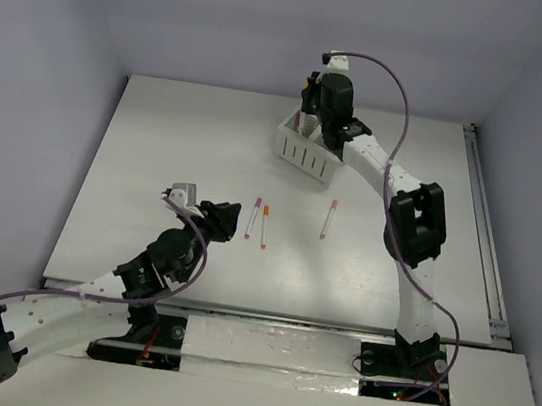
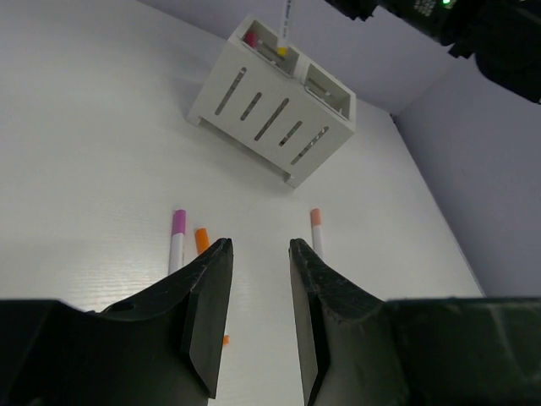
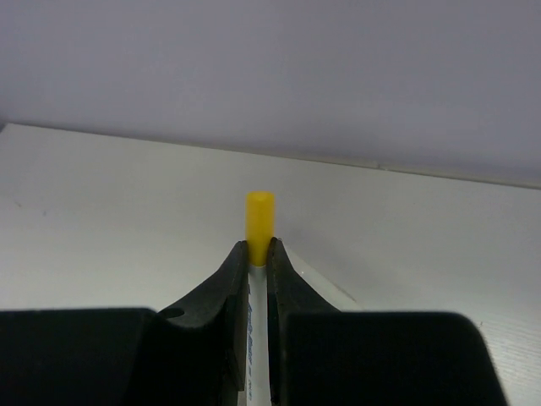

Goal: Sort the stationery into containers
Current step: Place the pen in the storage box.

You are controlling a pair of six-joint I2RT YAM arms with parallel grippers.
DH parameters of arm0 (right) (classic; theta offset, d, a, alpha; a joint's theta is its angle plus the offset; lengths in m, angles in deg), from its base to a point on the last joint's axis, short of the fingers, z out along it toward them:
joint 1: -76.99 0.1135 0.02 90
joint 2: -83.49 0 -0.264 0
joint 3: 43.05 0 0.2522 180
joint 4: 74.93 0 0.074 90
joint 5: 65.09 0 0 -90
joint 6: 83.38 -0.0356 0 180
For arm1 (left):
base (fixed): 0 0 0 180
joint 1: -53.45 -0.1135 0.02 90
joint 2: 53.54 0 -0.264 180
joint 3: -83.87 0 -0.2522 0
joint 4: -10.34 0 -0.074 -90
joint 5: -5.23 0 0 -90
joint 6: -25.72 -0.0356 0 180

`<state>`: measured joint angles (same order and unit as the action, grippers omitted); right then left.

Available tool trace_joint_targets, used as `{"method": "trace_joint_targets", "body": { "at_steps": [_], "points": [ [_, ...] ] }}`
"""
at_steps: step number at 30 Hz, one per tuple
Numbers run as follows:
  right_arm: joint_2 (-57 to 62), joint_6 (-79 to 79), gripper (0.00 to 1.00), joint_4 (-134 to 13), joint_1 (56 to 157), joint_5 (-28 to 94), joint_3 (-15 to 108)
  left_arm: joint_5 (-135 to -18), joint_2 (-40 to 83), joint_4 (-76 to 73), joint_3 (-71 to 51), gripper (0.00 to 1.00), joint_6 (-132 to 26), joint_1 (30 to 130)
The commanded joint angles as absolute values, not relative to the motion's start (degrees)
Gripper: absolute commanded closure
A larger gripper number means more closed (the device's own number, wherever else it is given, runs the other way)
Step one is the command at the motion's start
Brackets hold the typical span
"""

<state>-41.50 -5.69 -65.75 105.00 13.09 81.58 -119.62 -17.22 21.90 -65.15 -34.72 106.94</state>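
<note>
Listing 1 white box (image 1: pixel 306 155): rectangular, matte, 2 square compartments, 5 narrow vertical slots cut in its long wall. It stands at the far centre of the smooth white table (image 1: pixel 158 147).

Right gripper (image 3: pixel 259 251): black, wedge-shaped fingers clamped on 1 yellow-capped pen (image 3: pixel 259 218), a thin white shaft whose cylindrical cap juts past the fingertips. In the left wrist view this pen hangs upright over the box, cap up, its yellow lower end at the mouth of the compartment that shows a magenta cap (image 2: pixel 251 38). Whether the tip touches the rim cannot be told.

Left gripper (image 2: pixel 258 254): black fingers parted, nothing between them, high over the table and well short of the box.

Loose on the table, lying flat:
- 1 purple-capped pen (image 1: pixel 253 217) and 1 orange-capped pen (image 1: pixel 265 226), side by side, just beside the left gripper.
- 1 salmon-capped pen (image 1: pixel 329 218), apart from that pair, on the right arm's side.

All 3 are slim white cylinders and lie between the box and the arm bases.
</note>
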Motion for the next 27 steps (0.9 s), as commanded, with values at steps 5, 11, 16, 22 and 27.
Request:
{"method": "trace_joint_targets", "body": {
  "at_steps": [5,11,16,22,27],
  "points": [
    [-44.65,-0.5,1.0,-72.68,106.52,7.33,86.65,-116.5,-19.09,27.08,-66.81,0.7,-34.22,106.62],
    [-44.66,1.52,0.98,-76.54,106.52,5.93,82.52,-116.5,-17.85,27.08,-66.28,0.7,-34.13,106.62],
    [-41.32,1.79,0.61,-79.8,106.52,6.44,76.9,-116.85,-17.77,27.07,-66.37,0.7,-34.13,106.62],
    [-34.91,1.88,0.4,-78.22,106.52,6.8,71.8,-117.29,-17.68,26.64,-66.19,0.7,-34.22,106.62],
    [-19.04,-4.35,0.73,-79.27,106.52,6.45,55.13,-117.2,-17.85,26.37,-66.02,0.7,-34.04,106.62]
  ]
}}
